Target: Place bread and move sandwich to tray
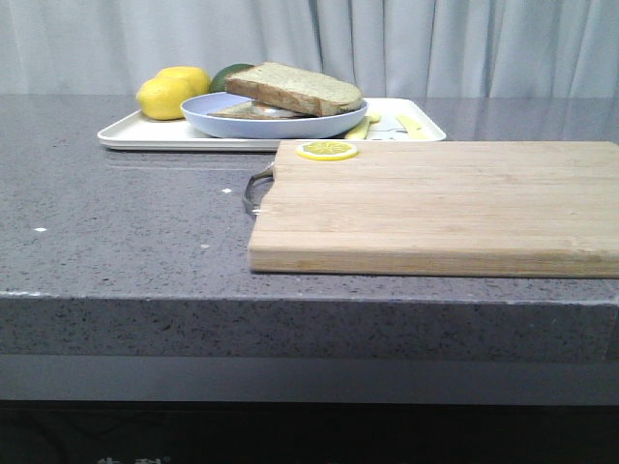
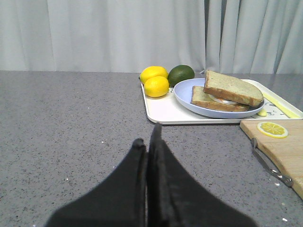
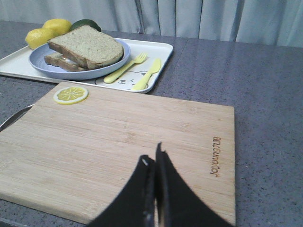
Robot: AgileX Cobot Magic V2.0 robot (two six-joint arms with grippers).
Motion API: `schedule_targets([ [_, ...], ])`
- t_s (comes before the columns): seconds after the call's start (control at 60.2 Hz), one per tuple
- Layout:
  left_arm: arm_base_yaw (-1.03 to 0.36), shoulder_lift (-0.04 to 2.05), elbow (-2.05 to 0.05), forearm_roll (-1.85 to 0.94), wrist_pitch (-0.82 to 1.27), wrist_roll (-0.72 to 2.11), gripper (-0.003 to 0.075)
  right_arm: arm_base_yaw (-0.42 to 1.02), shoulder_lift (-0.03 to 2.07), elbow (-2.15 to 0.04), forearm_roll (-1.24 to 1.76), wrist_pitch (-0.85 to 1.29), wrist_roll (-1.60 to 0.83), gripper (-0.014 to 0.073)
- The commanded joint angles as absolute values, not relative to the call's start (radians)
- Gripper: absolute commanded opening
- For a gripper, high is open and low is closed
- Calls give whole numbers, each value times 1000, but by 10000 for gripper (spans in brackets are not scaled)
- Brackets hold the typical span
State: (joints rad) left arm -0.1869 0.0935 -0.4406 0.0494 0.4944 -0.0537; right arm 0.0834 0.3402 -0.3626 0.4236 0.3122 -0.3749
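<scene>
From the front, the speckled, brown-crusted bread point(image 1: 295, 88) tops the sandwich point(image 1: 280, 100) on a round pale blue plate point(image 1: 274, 122), which sits on the shallow white tray point(image 1: 135, 136). Through my left wrist camera, my left gripper point(image 2: 148, 140) hangs pressed closed over grainy grey stone. Through my right, my right gripper point(image 3: 152, 155) is closed, empty, above the smooth wooden cutting board point(image 3: 128, 137).

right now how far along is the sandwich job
It looks finished: the top bread slice lies on the egg sandwich, and its blue plate rests on the white tray. Both grippers, left and right, are shut and empty. Nothing visibly remains.
</scene>
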Motion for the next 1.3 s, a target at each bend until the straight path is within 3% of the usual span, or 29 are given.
schedule_targets([
  [0.0,-186,104,-466,41,411,-62,-19,84,348,-388,436,243,-382,-79],
  [0.249,-183,90,-453,41,411,-62,-19,84,348,-388,436,243,-382,-79],
  [0.448,-99,-27,-357,8,404,-62,-19,84,348,-388,436,244,-382,-79],
  [0.963,-81,-28,-9,0,64,-62,-19,84,348,-388,436,248,-382,-79],
  [1.279,-81,-28,15,0,8,-62,-19,84,348,-388,436,248,-382,-79],
])
